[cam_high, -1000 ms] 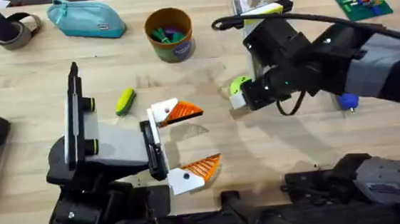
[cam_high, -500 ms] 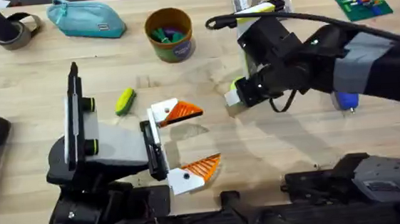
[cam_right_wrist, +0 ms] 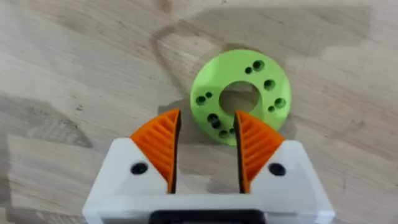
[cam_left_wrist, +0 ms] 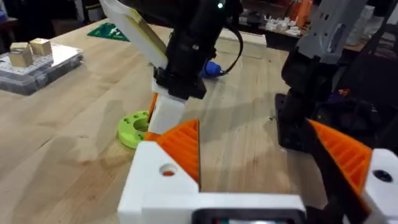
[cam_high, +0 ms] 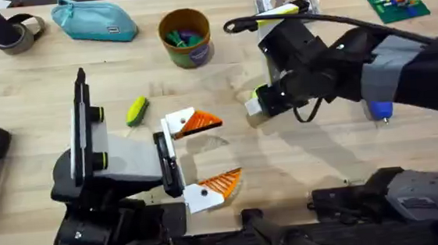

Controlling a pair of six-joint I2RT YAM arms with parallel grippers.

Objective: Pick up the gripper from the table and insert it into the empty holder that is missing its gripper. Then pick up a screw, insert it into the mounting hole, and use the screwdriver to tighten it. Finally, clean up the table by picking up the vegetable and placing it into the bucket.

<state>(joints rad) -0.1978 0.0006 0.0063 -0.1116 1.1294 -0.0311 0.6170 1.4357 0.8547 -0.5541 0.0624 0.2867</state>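
Wooden tabletop (cam_high: 36,82) carries the gripper (cam_right_wrist: 239,96) in front of the bucket (cam_high: 185,36), flat, with the right gripper (cam_right_wrist: 205,146) parted at its rim, so pickup seems underway, needing closure next; left gripper (cam_high: 206,156) idles open.

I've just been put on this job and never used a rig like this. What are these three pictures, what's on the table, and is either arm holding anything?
Two robot arms work at a wooden table. One picture looks down from above; the other two come from cameras on each wrist. The left gripper, white with orange pads, hovers open and empty. The right gripper is low over the lime-green gripper piece, a flat ring with holes, its fingers open around the ring's near edge, not closed on it. Also on the table: the yellow-and-green vegetable, the ochre bucket, a teal pouch, and the blue screwdriver.
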